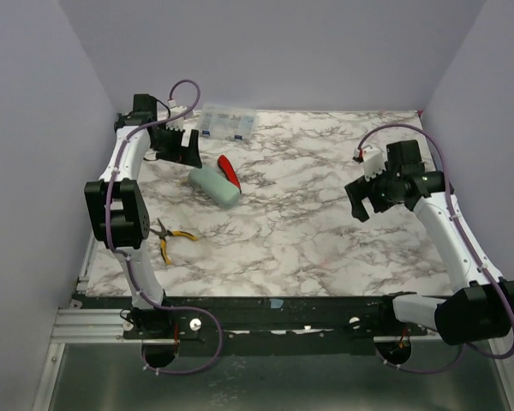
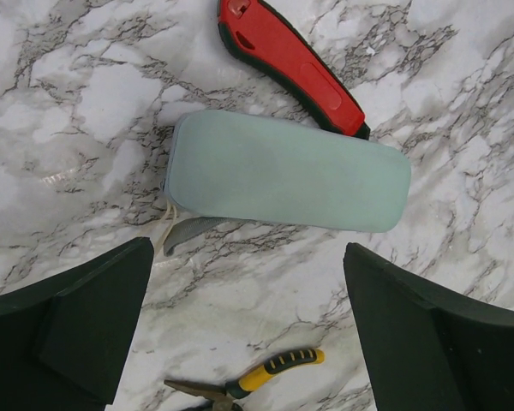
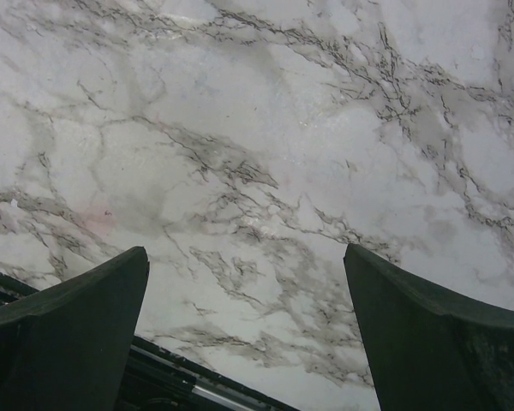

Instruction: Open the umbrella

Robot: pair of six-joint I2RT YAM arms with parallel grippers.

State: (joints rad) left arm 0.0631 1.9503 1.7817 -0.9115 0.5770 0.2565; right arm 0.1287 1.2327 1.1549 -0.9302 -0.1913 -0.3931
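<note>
The umbrella (image 1: 214, 186) lies folded in its pale mint-green sleeve on the marble table at the back left. Its canopy, shaft and handle are hidden. In the left wrist view the sleeve (image 2: 287, 171) lies flat, with a white cord and a grey tab (image 2: 188, 233) sticking out at its left end. My left gripper (image 1: 184, 154) hovers above and just behind it, open and empty (image 2: 248, 342). My right gripper (image 1: 361, 204) hangs open and empty over bare marble at the right (image 3: 248, 342), far from the umbrella.
A red-handled tool (image 1: 229, 171) lies touching the sleeve's far side (image 2: 291, 64). Yellow-handled pliers (image 1: 173, 240) lie nearer the front left (image 2: 257, 377). A clear plastic box (image 1: 225, 122) stands at the back wall. The table's front rail (image 3: 154, 368) shows under my right gripper.
</note>
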